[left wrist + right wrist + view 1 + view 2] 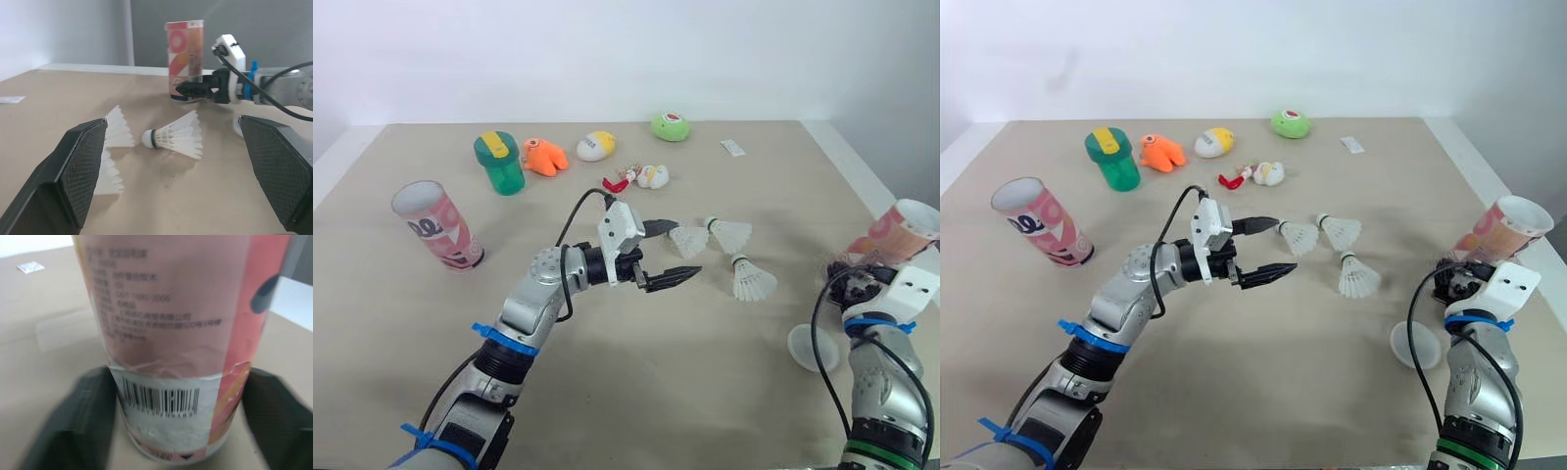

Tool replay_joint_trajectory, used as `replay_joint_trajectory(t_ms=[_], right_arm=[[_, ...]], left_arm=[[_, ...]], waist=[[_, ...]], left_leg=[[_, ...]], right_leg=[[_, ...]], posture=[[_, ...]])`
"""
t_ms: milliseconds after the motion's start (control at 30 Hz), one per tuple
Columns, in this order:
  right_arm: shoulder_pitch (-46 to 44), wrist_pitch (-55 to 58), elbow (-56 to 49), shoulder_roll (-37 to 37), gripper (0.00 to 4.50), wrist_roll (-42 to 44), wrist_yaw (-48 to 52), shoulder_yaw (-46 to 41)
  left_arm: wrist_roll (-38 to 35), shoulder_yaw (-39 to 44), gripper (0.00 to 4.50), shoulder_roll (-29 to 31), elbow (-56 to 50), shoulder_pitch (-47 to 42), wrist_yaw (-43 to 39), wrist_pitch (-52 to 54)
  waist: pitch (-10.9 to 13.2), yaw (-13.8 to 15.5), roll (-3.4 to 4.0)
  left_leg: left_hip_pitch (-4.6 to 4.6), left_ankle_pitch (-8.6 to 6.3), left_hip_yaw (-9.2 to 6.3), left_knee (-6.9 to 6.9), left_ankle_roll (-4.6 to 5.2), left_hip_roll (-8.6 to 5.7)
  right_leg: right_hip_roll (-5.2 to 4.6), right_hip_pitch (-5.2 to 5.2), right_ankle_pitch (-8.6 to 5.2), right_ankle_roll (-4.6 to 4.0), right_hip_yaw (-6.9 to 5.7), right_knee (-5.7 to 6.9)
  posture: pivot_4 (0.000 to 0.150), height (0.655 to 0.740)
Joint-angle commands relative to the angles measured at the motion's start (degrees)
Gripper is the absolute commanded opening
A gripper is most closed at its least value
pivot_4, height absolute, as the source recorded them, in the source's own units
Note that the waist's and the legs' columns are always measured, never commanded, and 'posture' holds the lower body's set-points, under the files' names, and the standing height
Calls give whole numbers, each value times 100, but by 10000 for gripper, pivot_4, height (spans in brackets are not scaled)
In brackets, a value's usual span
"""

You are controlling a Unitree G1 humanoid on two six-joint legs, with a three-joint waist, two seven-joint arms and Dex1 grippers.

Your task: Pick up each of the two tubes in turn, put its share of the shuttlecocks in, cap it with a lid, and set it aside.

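Left gripper [683,250] gapes wide above the matte tan table [607,372]. Three white, feathered, round-nosed shuttlecocks [729,233] lie just at its 3 o'clock. Right gripper [180,401] is spread, straddling the base of a glossy pink cylindrical tube [171,308], upright at the table's 3 o'clock edge.

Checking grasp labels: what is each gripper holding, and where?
Left gripper: nothing. Right gripper brackets the tube at its base; clamped or not, cannot tell.

The left arm [533,294] reaches forward with the elbow bent. The left gripper [686,249] points ahead, its two black fingers [668,279] spread wide, one above the other. The right arm [876,377] stands near upright, wrist tipped forward, right gripper [1453,278] held low.
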Motion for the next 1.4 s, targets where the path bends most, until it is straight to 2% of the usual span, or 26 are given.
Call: replay_joint_trajectory(t_ms=[33,267,500,667,800,967,1200,1400], right_arm=[[96,-46,-219,-61,44571,134,12,-119],[805,51,-1371,-16,44571,549,205,-192],[1773,357,-3062,-565,44571,1693,1450,-266],[1334,1240,-4051,-1464,44571,2580,2343,902],[524,1511,-3936,-1768,44571,2609,3072,2068],[-681,1400,-3332,-1532,44571,2154,3848,3432],[-1747,1120,-2322,-737,44571,1637,4465,4424],[-2107,895,-1763,-340,44571,1309,4799,4706]], left_arm=[[-23,79,45000,17,-294,16,36,19],[-41,214,45000,203,-299,118,53,51],[-39,729,45000,677,-359,630,239,-64],[-12,1318,45000,1019,-765,1481,712,-34],[203,1768,45000,1031,-1202,2174,1412,-159],[805,2300,45000,744,-1822,3096,2773,-228],[727,2957,45000,86,-1939,3686,3867,-183],[1101,3329,45000,170,-1201,3388,4454,-366]], waist=[[0,0,0],[-2,-3,5],[-7,-18,14],[-4,-70,3],[7,-12,-19],[13,-1,-45],[13,7,-72],[10,6,-84]], left_leg=[[0,0,0,0,0,0],[-1,-1,0,-4,1,0],[5,-1,5,-2,1,5],[24,4,20,1,9,13],[30,15,13,-1,24,19],[15,16,19,3,24,13],[2,16,13,4,24,11],[5,22,-2,6,24,19]], right_leg=[[0,0,0,-1,0,0],[1,-2,-2,-1,2,0],[3,-2,-11,21,8,0],[11,6,4,19,24,0],[18,8,15,9,18,1],[6,2,18,21,21,-5],[-2,-5,22,14,9,-7],[14,-4,30,6,-7,-4]], posture=[[1500,7400],[1500,7400],[1500,7400],[1500,7400],[1500,7400],[1500,7400],[1500,7400],[1500,7400]])
